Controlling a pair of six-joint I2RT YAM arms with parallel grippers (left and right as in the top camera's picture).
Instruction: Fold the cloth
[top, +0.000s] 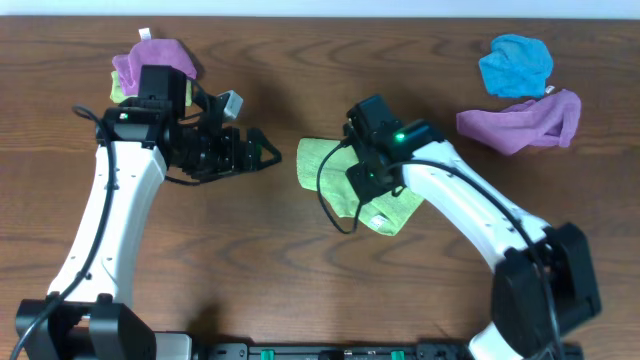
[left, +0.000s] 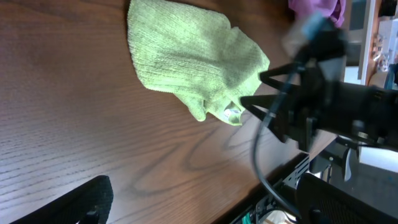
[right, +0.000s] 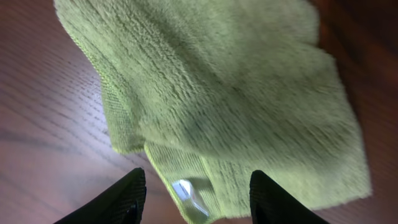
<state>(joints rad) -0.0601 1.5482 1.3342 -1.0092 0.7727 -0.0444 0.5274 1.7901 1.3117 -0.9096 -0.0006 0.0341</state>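
We find the lime-green cloth (top: 318, 168) lying on the wooden table (top: 300, 290), about in the middle, partly hidden under the right arm in the overhead view. It is not spread flat. In the right wrist view one thick layer lies over another, and a folded edge runs along the lower left side, near the small white tag (right: 188, 196). So we judge that at least one fold is already made.

The right gripper (right: 198, 176) hangs just above this cloth. Its two fingers (right: 127, 196) stand apart and nothing is pinched between them, so the fabric lies free on the table. The left gripper (top: 268, 153) is near the left edge of the cloth but apart from it, and its fingers are spread wide and empty.

What is left is harder to say. The outline is uneven: in the left wrist view one corner sticks out toward the tag, and the layers do not match at the edges. We think the task is well advanced, perhaps with one more fold or some straightening to do.

The blue cloth (top: 515, 65) and the purple cloth (top: 522, 122) lie close together at the far right.
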